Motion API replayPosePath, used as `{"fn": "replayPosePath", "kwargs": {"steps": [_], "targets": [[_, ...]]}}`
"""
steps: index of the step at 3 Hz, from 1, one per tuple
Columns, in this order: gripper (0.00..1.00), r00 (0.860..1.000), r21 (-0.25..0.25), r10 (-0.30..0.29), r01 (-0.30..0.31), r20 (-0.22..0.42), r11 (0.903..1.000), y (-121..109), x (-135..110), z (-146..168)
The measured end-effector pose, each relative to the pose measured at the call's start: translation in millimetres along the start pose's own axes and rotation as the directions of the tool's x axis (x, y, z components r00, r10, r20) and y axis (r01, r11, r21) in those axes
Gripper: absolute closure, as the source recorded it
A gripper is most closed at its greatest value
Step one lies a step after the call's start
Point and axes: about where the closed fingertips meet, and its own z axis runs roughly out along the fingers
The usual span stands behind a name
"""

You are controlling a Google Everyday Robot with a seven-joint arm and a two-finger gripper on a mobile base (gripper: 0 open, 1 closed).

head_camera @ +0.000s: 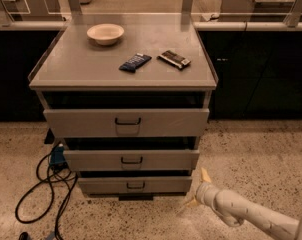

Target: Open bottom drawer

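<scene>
The bottom drawer [135, 185] is the lowest of the cabinet's three grey drawers, with a small dark wire handle [135, 186] at its middle. Its front sits about flush with the drawers above. My gripper [197, 189] is low near the floor, just right of the drawer's right end, on a white arm coming in from the bottom right. Its two yellowish fingers [205, 175] are spread apart and hold nothing. It is not touching the handle.
The middle drawer [131, 160] and the top drawer [127, 122] are above. On the cabinet top [81, 64] are a bowl [105, 33] and two snack packets [135, 62] [174, 59]. Black cables [46, 184] lie on the floor at left. Dark counters stand behind.
</scene>
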Motion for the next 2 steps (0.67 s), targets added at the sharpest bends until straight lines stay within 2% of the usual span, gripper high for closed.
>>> {"fn": "replayPosePath", "kwargs": {"steps": [1,2], "targets": [[0.0,1.0,-0.008,-0.012,0.012,-0.008,0.9999,2,2,3],[0.0,1.0,0.022,-0.022,0.022,0.003,0.9995,-6,-8,-8]]}}
